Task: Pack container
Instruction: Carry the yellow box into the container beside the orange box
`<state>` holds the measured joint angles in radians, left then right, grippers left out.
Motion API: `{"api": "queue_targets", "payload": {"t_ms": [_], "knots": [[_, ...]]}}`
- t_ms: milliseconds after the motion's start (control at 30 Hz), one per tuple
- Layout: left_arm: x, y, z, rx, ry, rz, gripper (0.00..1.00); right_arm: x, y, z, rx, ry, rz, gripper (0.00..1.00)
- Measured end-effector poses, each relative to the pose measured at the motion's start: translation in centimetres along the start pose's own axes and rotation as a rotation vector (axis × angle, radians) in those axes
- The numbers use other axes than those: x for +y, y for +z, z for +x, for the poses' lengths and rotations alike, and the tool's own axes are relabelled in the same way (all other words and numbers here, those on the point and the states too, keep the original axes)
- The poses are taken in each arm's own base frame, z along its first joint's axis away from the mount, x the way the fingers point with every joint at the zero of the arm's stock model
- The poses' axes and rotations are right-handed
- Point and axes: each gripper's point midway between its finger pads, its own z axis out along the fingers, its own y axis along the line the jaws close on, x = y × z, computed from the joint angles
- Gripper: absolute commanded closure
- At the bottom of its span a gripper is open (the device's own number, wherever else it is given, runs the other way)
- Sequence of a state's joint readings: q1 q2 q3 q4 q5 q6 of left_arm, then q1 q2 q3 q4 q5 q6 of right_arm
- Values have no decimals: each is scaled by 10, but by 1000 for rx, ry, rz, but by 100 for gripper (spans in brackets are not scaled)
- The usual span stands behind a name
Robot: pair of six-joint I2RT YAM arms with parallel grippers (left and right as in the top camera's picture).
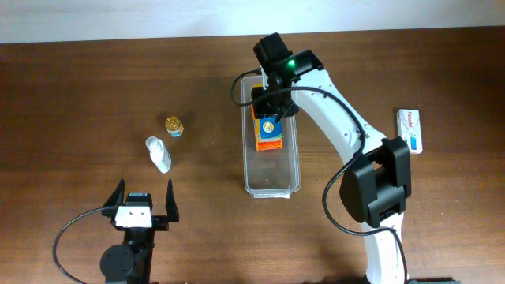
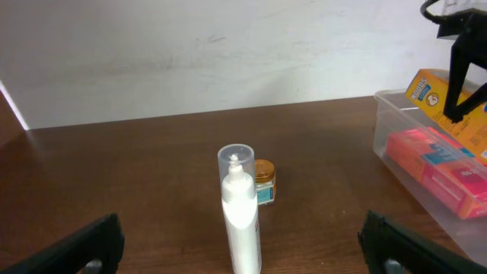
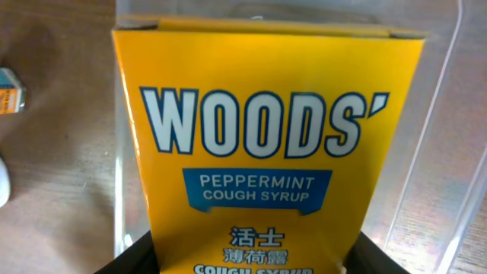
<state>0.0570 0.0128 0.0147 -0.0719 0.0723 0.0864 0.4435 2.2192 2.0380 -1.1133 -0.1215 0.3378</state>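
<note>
Woods' peppermint cough syrup, a yellow box (image 3: 266,152), fills the right wrist view with its label upright and facing the lens. The right gripper (image 1: 270,101) is closed on it. Dark fingers (image 3: 133,263) flank its lower corners, and the left wrist view shows the box pinched and tilted. The container (image 1: 295,170), a long clear bin, sits at mid-table, and the gripper hangs over its far end. Whether the box already touches the pink box cannot be told. A pink box (image 2: 437,164) lies flat inside, at the container's far end, and the near end looks bare.

The step in hand seems to be setting the yellow box down inside. Doing it well likely means lowering it onto the pink box, with its edges kept inside the rim. The clear walls seen beside the box leave little room on either side. Levelling the box before release should stop it from tilting on the pink box. Letting go only once it rests on the pink box would avoid a drop.

Left of the container, well apart, sit a white bottle (image 1: 160,155) and a small gold-lidded jar (image 1: 173,125); right of it lies a white carton (image 1: 410,130). The left gripper (image 1: 146,197), nearer than the container and to its left, is spread wide and holds nothing.
</note>
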Motion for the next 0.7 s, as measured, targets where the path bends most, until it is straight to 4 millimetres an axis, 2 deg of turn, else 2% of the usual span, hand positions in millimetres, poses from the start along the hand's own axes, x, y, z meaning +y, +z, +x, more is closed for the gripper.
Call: {"api": "queue_targets", "payload": {"t_ms": [200, 467, 533, 700], "knots": [[0, 0, 0, 0, 0, 0, 1, -2, 8, -3, -7, 2, 6, 50], [0, 0, 0, 0, 0, 0, 1, -7, 28, 4, 37, 8, 22, 49], [0, 0, 0, 0, 0, 0, 1, -7, 30, 4, 37, 8, 22, 45], [0, 0, 0, 0, 0, 0, 1, -5, 30, 0, 22, 6, 16, 43]]}}
